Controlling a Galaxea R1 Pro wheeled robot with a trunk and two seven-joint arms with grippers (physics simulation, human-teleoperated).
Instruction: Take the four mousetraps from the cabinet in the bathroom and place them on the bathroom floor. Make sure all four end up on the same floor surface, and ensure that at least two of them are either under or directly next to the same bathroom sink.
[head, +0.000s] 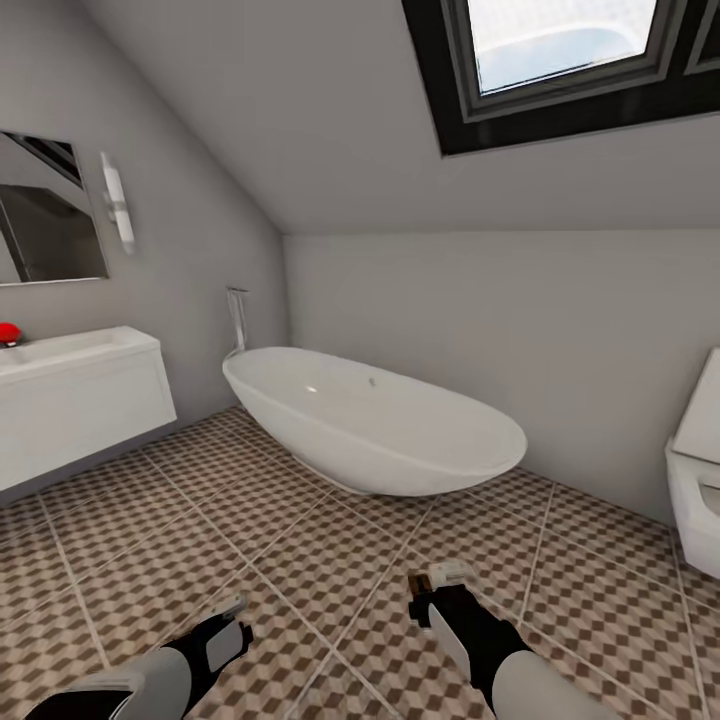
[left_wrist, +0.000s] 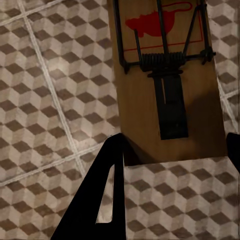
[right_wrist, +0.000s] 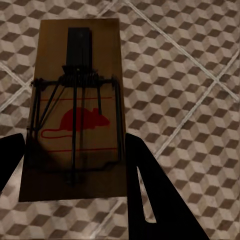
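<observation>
above the tiled floor (head: 300, 560), each claw holds a mousetrap between its fingers. in the left wrist view the left trap (left_wrist: 167, 80) sits between the dark fingers (left_wrist: 100, 200), its far end cut off by the frame. in the right wrist view the right trap (right_wrist: 75, 107) lies between that claw's fingers (right_wrist: 150, 195), red mouse print and wire spring clear. from the head, the left claw (head: 225, 630) and right claw (head: 440, 590) hang low; the traps there are hard to make out. the sink (head: 70, 350) carries a small red thing (head: 8, 333), partly cut off. the bathtub (head: 375, 420) stands behind, and a toilet (head: 695, 470) is cropped at the right edge.
</observation>
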